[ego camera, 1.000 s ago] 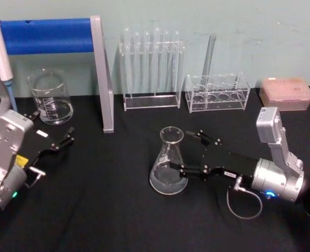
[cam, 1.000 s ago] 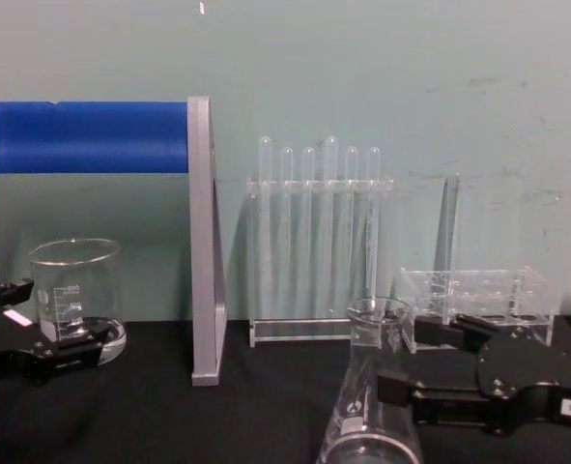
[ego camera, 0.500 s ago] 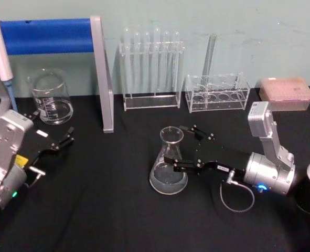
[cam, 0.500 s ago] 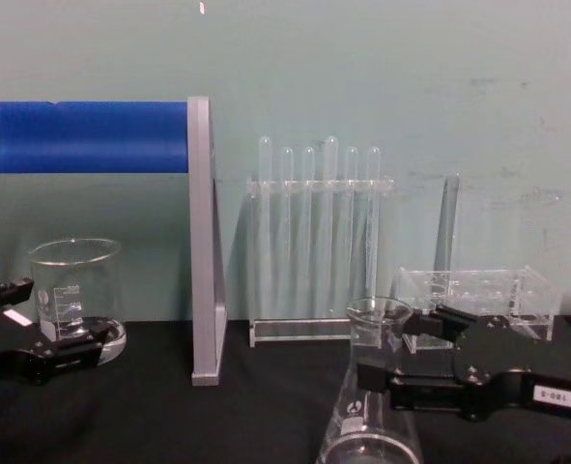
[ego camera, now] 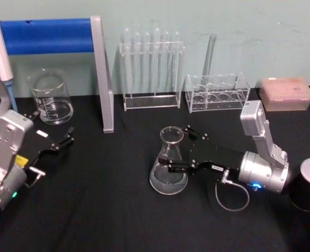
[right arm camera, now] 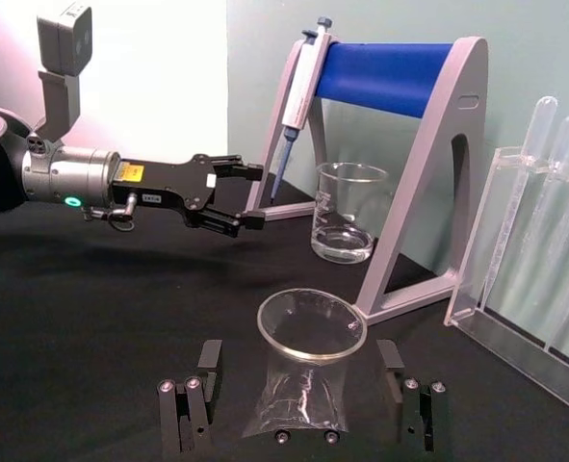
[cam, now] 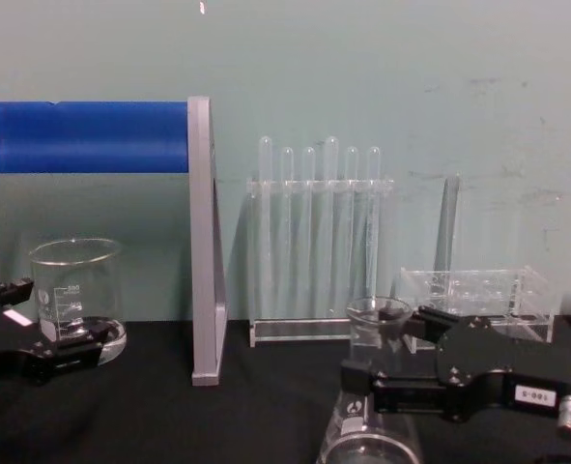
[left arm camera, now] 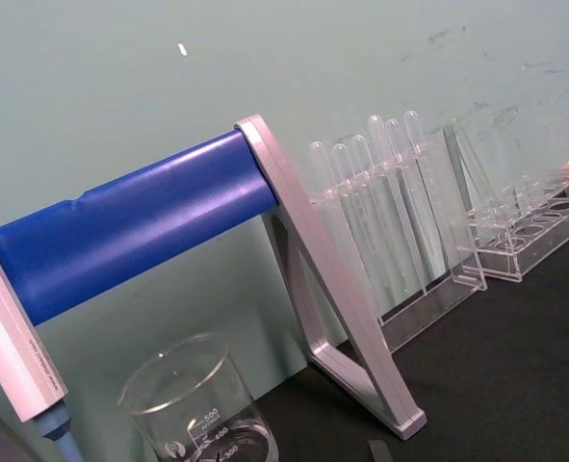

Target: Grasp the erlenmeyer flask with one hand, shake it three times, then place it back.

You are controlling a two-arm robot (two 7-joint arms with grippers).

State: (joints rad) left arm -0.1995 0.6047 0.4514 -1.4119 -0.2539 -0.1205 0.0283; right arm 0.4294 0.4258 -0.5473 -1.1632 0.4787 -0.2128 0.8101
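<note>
Your right end effector (ego camera: 178, 148) has slid farther in since a second ago. Its fingers now stand wide on either side of the erlenmeyer flask (ego camera: 166, 176), clear of the glass. The flask stands upright mid-surface, unmoved. Your left end effector (ego camera: 66, 137) rests spread near the beaker (ego camera: 51, 98). The surface (ego camera: 102, 210) is black, with a pale green wall (ego camera: 259, 31) behind.

A clear glass conical flask (ego camera: 168, 169) with white printed marks stands on a black table (ego camera: 118, 210). The right gripper (ego camera: 178, 148) is black with a silver body; the left gripper (right arm camera: 253, 197) is black and silver-grey with a yellow label. Far left, a blue bar (ego camera: 44, 34) on a grey stand (ego camera: 103, 79). Far right, a pink box (ego camera: 286, 93). Pale green wall (ego camera: 249, 21) behind.
</note>
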